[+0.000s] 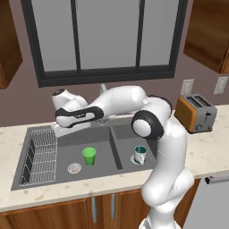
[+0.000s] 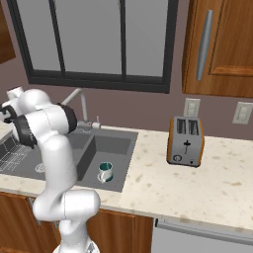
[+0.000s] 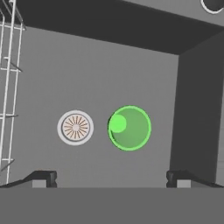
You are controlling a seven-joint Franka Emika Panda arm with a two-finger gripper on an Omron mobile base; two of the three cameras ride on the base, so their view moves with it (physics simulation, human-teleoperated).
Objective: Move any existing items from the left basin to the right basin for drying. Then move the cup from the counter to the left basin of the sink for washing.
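The green cup stands upright on the floor of the left basin, beside the round silver drain. In the hand view I look straight down into the cup, with the drain to its left. My gripper hangs open above the basin, well clear of the cup, with nothing between its fingers. From the left base view the gripper is over the basin's back left. The white-grey mug stands in the right basin.
A wire dish rack fills the left part of the left basin. The silver tap rises behind the sink. An orange toaster stands on the beige counter to the right.
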